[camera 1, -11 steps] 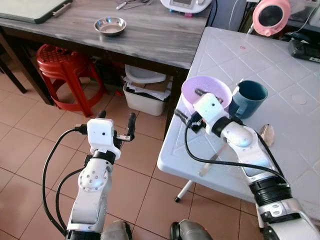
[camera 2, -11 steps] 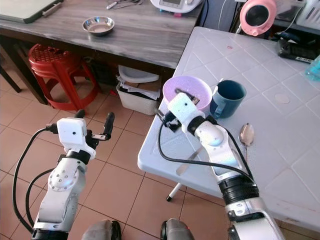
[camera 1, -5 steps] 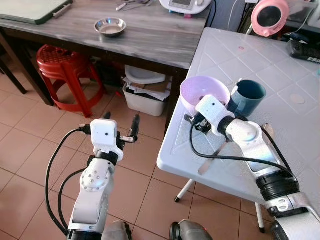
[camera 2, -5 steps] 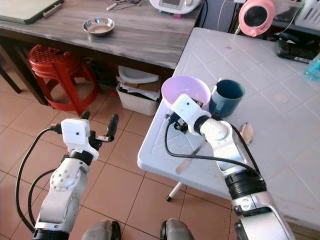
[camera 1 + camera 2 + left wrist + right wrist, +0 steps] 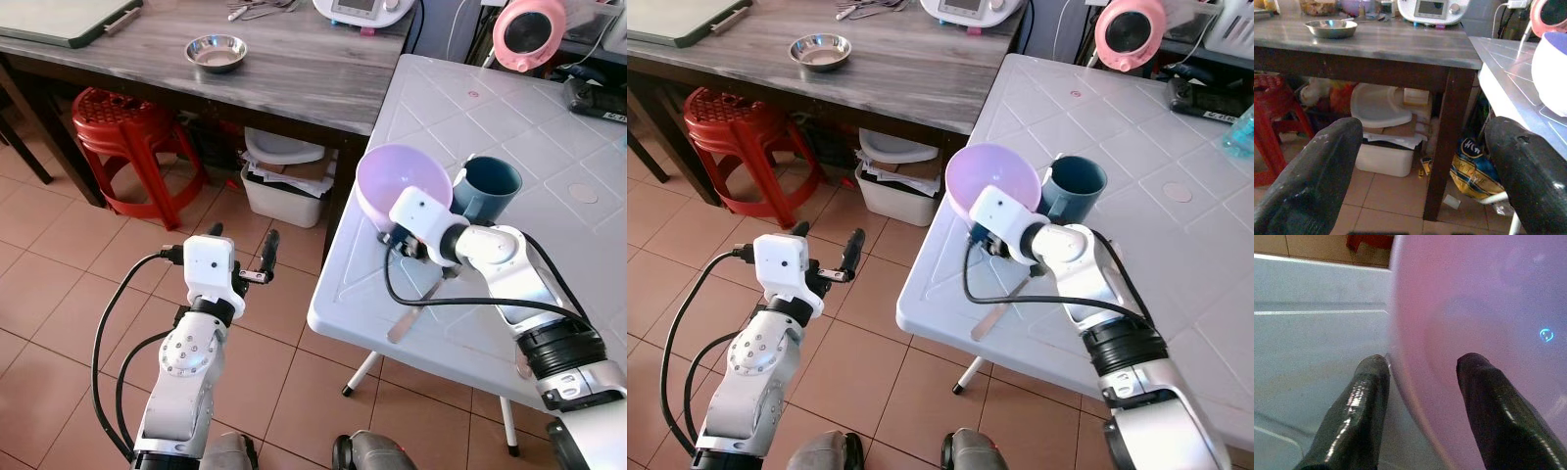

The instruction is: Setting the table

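Standing near the front-left corner of the white tiled-pattern plastic bench [image 5: 549, 157] is the task's thing, a lilac round plastic bowl [image 5: 402, 179], with its open face turned upward; whether its base touches the surface I cannot tell. Behind and to the left runs a grey wood-grain bench [image 5: 294, 59] carrying a small steel dish [image 5: 217, 49], with a red plastic stool [image 5: 125, 132] tucked under it.

Just beside the bowl, toward the bench's middle, sits a dark teal ceramic mug [image 5: 487, 186], touching it or nearly so. The right gripper [image 5: 1418, 382] straddles the bowl's rim, one finger inside the wall and one outside, jaws open around the thin plastic. The left gripper [image 5: 1425, 171] hangs over the tiled floor off the bench's left edge, jaws spread wide around nothing. A pale-handled piece of cutlery [image 5: 997, 307] lies near the front edge below the right arm.

The bowl looks light, stiff and smooth, likely slippery under a rim pinch and prone to swinging or twisting, so a deep bite on the wall seems wiser than the lip alone. The mug's closeness risks a knock.
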